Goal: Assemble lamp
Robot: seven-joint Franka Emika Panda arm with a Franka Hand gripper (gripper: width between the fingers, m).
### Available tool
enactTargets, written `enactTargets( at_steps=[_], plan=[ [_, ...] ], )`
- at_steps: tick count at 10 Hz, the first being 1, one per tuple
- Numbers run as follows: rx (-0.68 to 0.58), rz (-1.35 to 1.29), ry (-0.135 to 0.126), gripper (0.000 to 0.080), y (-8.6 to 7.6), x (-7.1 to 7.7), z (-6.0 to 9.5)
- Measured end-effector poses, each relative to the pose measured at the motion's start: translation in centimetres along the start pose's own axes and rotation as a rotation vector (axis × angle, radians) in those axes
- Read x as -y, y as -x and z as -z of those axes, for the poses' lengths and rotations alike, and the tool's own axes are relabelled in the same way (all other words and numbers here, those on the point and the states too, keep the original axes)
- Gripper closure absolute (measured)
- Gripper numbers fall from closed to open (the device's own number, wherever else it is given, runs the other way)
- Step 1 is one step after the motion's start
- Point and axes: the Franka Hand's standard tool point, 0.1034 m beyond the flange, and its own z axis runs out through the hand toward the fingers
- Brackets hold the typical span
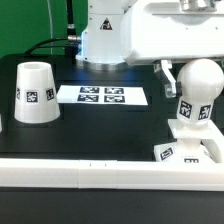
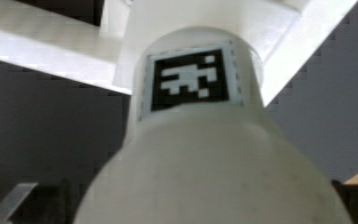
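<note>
Although the exterior view shows one finger (image 1: 165, 75) of the gripper (image 1: 188, 78) hanging just beside the bulb (image 1: 201, 82) on the exterior view's left, the other is hidden behind that round head. Even so, the jaws stand wide open, though I cannot tell whether they have hold of anything. The bulb stands upright on its stem over the flat base (image 1: 186, 152), at the exterior view's right and close to the long white rail (image 1: 90, 176) that runs along the near edge of the black table (image 1: 110, 130). Whether the stem is fully seated in the base cannot be made out. The shade (image 1: 35, 92) sits on its wide end well apart at the exterior view's left, and the marker board (image 1: 101, 96) lies between the two. In the wrist view the bulb (image 2: 190, 170) fills the middle of the picture, its broad smooth head nearest the camera and narrowing to the tagged stem beyond; a fingertip shows in each lower corner. By its look the part is hard plastic, probably light and stiff and not fragile, but smooth and rounded, so pads could slide off the dome. The better hold is likely at the head's widest girth or on the straight stem, taken squarely so that it stays upright.
</note>
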Motion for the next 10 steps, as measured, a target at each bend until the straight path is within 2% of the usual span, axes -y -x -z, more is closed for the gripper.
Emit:
enactTargets(
  at_steps=[2,6,7,8,10],
  plan=[
    [0.016,0.003,-0.007,0.0101,-1.2,-0.2,1.7],
    [0.045,-0.001,-0.019,0.0101,-1.1,0.0,1.7],
    [0.099,-0.012,-0.040,0.0101,-0.5,0.5,1.6],
    [0.190,-0.013,-0.075,0.0101,-0.4,1.0,1.6],
    [0.308,0.057,-0.086,0.0101,-0.2,0.2,1.6]
  ],
)
